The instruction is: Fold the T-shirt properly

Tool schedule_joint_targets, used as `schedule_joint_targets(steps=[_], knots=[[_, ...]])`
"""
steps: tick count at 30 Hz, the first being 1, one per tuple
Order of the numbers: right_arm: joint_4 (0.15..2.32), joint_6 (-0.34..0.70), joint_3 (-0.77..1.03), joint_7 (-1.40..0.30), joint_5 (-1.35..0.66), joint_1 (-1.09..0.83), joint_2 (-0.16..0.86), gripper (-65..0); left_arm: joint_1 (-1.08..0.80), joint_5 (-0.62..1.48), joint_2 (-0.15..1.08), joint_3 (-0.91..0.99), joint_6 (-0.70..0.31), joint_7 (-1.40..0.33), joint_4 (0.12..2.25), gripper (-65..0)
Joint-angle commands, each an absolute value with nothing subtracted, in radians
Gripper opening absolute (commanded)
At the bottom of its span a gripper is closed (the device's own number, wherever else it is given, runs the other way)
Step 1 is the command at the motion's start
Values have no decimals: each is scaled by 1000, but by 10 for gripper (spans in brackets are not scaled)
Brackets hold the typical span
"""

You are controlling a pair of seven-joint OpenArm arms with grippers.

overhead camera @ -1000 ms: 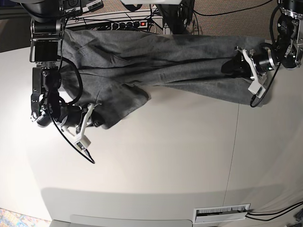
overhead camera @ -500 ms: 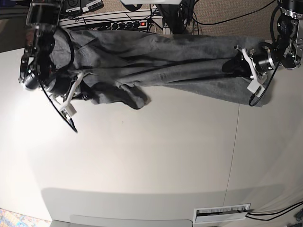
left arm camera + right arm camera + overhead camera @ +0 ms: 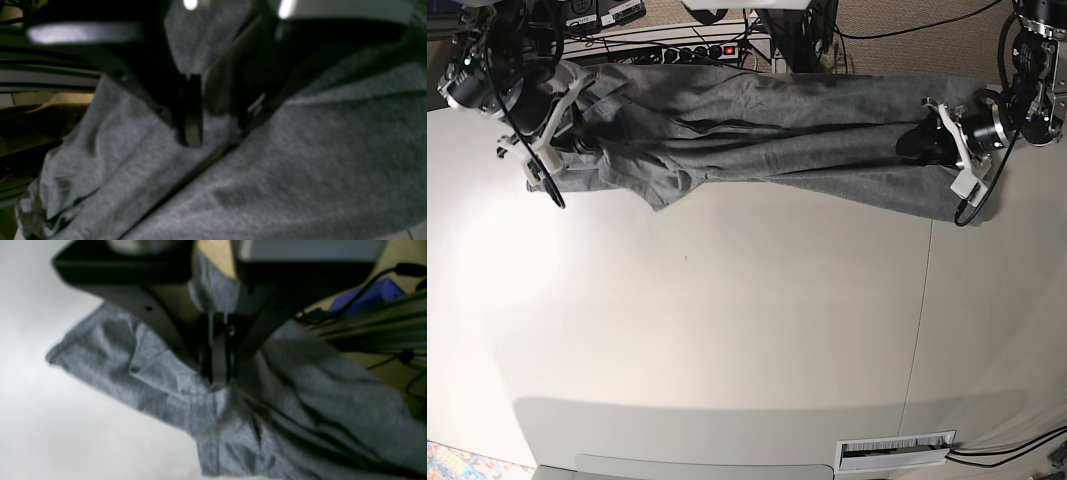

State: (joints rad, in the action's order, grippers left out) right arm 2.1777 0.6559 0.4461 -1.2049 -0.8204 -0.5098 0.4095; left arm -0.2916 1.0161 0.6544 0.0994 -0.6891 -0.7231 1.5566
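Here the T-shirt (image 3: 767,130) is stretched out as a long grey band along the far edge of the white table (image 3: 727,330), creased lengthwise, with a loose flap hanging down toward the near side at the base view's left. At that left end the fabric is held by the right gripper (image 3: 577,145), whose jaws are pressed fully together on a pinch of cloth; in the right wrist view the dark fingers (image 3: 217,356) are seen meeting on a bunched fold of the T-shirt (image 3: 300,413), with a stitched hem lying just beside them. At the opposite end the left gripper (image 3: 917,140) is at the cloth, its jaws set partly apart and not yet clamped on it. In the left wrist view the T-shirt (image 3: 300,166) fills most of the picture, a ridge of it lying between the two black fingers (image 3: 191,113). Behind the table, a power strip (image 3: 692,52) and tangled cables (image 3: 867,30) are seen.
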Motion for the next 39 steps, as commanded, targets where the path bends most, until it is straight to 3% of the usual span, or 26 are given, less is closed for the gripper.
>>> schedule_joint_targets(steps=[1,10,23,27,29,37,39], knots=[[2210,662,464,-1174,-842,-525,418,-650,-289,1039,673,110,-698,-697,1569,-491],[2304,662,506,-1167,-833,-585,331,-650,-289,1030,664,110,-698,-690,1569,-491],[2302,659,506,-1125,-363,-585,327,-650,-288,965,618,110,-698,-671,1569,-491],[2302,659,506,-1110,-307,-585,327,-494,-288,953,618,110,-698,-671,1569,-491],[2302,658,506,-1084,-305,-585,327,-469,-288,953,617,110,-698,-670,1569,-491],[2250,658,504,-925,-305,-584,327,-470,-287,953,617,110,-698,-627,1569,-491],[2183,658,504,-884,-306,-585,327,-522,-285,953,618,110,-698,-627,1569,-491]])
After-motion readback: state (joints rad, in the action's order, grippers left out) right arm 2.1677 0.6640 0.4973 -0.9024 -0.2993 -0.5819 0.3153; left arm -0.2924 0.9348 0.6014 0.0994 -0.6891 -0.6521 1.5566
